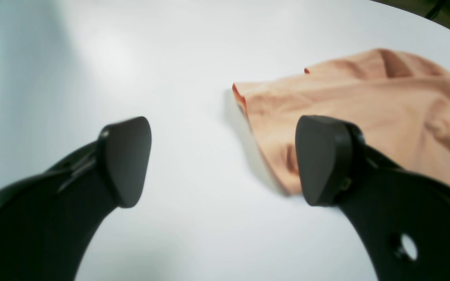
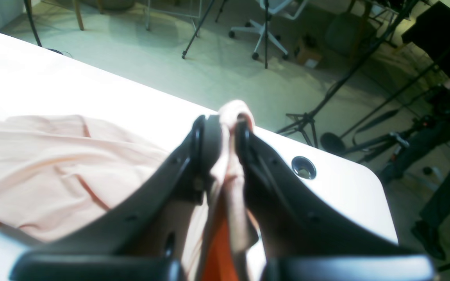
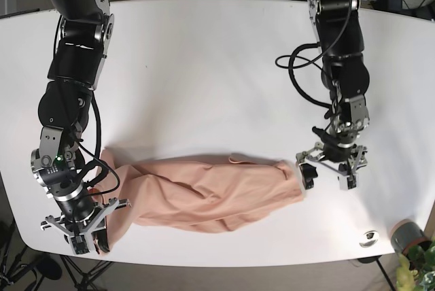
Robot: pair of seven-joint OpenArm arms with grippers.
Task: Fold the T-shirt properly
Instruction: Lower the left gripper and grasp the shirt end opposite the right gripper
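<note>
Across the lower middle of the base view: peach T-shirt (image 3: pixel 211 196), bunched lengthwise into a wrinkled band on the white table (image 3: pixel 204 60). At lower left, right gripper (image 3: pixel 88 233) clamped on the shirt's left end, a fold of cloth pinched between its black fingers (image 2: pixel 209 144) in the wrist view. At right of the band, left gripper (image 3: pixel 327 175) spread wide, nothing between its pads (image 1: pixel 125 160), one pad overlapping the shirt's right edge (image 1: pixel 248 113), contact unclear.
</note>
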